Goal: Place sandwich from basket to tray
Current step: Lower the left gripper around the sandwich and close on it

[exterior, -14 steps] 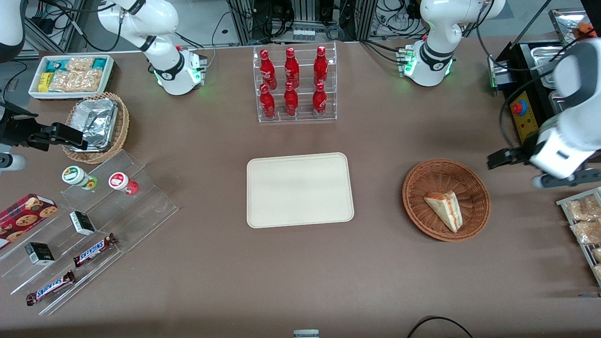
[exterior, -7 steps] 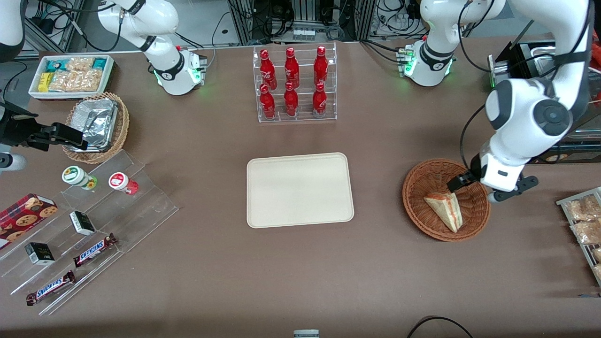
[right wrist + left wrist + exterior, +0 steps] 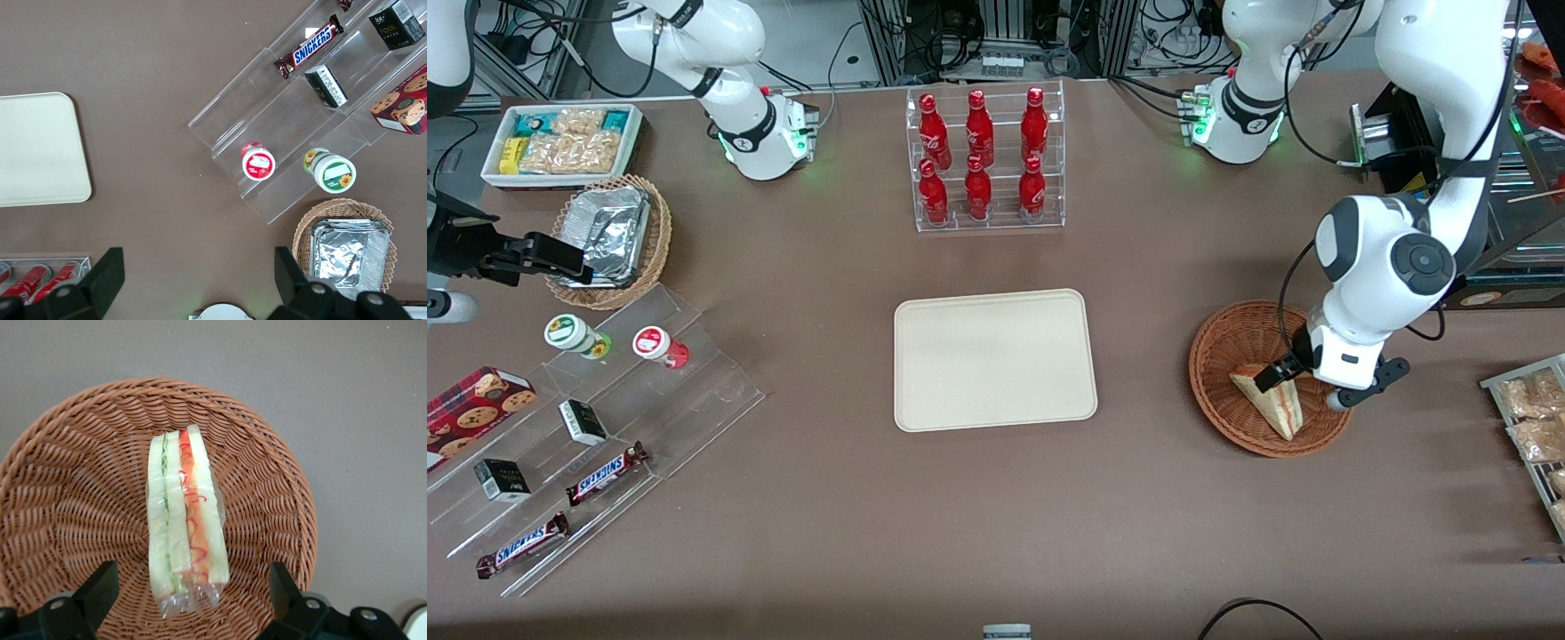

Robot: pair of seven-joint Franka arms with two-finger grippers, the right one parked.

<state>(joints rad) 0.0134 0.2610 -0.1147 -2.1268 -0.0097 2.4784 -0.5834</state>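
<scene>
Reddish-brown wicker forms the basket [image 3: 1232,373], which is set on the brown table [image 3: 1138,498] toward the working arm's end, well apart from the tray [image 3: 994,359]. The sandwich [image 3: 1279,409] is held inside the basket, a pale wedge wrapped in clear film, with red-orange and green filling shown along its cut edge in the wrist view [image 3: 187,527]. The gripper [image 3: 1285,369] is hung over the basket, just above the sandwich. Its fingers [image 3: 100,583] are spread wide, one on either side of the sandwich, and neither is seen to touch it. The tray lies flat near the middle of the table, cream-beige with a low rim, nothing on it. A clear rack of red bottles [image 3: 983,160] is placed farther from the front camera than the tray. Toward the parked arm's end a lighter basket with a foil container [image 3: 609,233] is seen, with a white bin of snacks [image 3: 560,142] farther from the camera than it.
</scene>
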